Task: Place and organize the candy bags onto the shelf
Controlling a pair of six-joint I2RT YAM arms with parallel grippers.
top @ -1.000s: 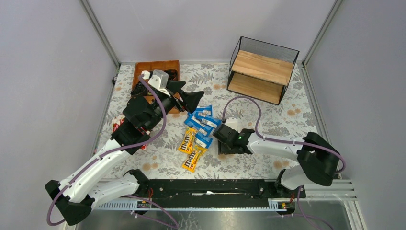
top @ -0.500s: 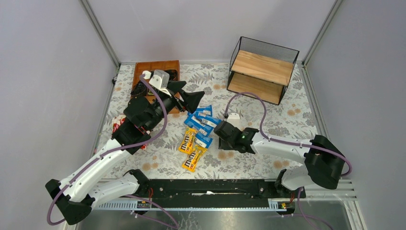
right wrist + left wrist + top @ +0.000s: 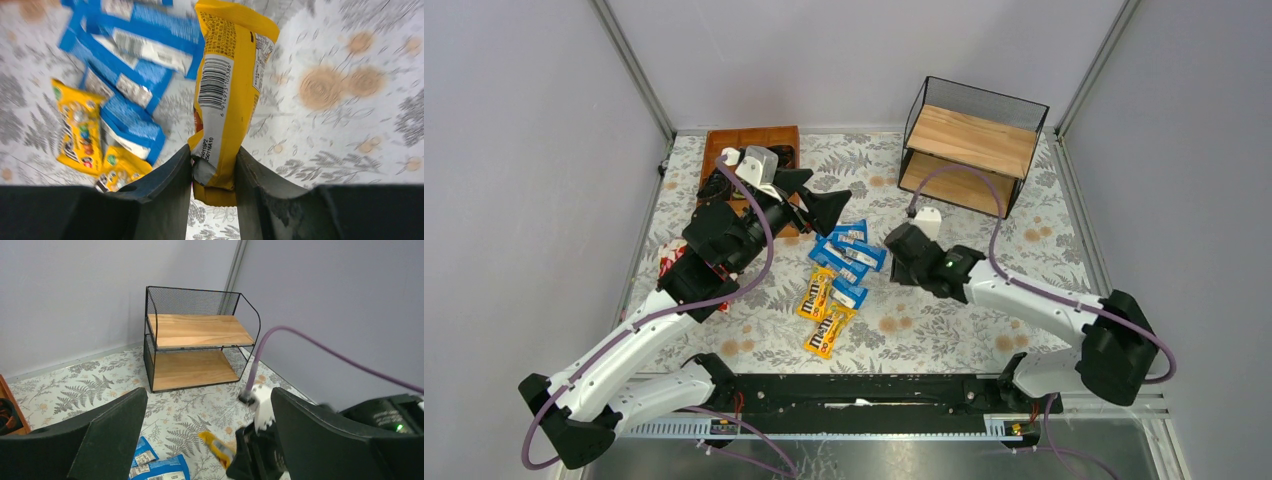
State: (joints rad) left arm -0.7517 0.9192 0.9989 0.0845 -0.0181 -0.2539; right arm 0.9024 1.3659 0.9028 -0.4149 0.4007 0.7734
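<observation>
**One yellow packet lifted, six to go, shelf bare**

The right gripper [image 3: 214, 170] is clamped on the bottom seam of a yellow bag [image 3: 227, 75], barcode side towards the wrist camera. Pinched by its end, the packet reaches out past the fingertips and off the floral cloth, which should let it slide onto a board leading edge first. Just under the tips and to their left lie the loose candy bags: blue bags [image 3: 135, 47] overlapping one another, with two more yellow packets [image 3: 77, 125] further left. Heaped like that, they look easier to take one at a time. Across the heap from the right gripper hovers the left gripper [image 3: 207, 440], fingers spread wide and holding nothing; it seems parked out of the way, its camera looking at the shelf [image 3: 972, 140]. That rack stands well beyond the right gripper, both wooden boards bare, its open front turned towards the arms
</observation>
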